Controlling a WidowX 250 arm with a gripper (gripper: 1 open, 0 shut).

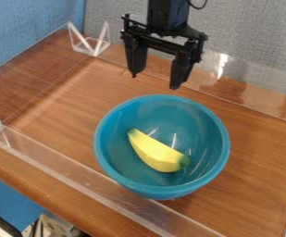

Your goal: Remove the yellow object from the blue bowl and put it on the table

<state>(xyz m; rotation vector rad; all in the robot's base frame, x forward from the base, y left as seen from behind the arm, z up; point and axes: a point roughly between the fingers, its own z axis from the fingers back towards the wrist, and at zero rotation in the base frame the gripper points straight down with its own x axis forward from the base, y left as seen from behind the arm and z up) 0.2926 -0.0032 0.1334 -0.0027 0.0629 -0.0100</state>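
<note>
A deep teal-blue bowl (163,179) sits on the reddish-brown wood table (58,102), toward the front right. Inside it lies the yellow object (155,151), a curved banana-shaped piece resting on the bowl's floor. My black gripper (159,73) hangs above the table behind the bowl's far rim, fingers pointing down. Its fingers stand wide apart and open, with nothing between them. It is well above the bowl and touches neither the bowl nor the yellow object.
Low clear acrylic walls (58,171) border the table along the front and left, with a triangular clear bracket (86,40) at the back left corner. A grey backdrop (28,28) stands behind. Bare wood lies left of the bowl.
</note>
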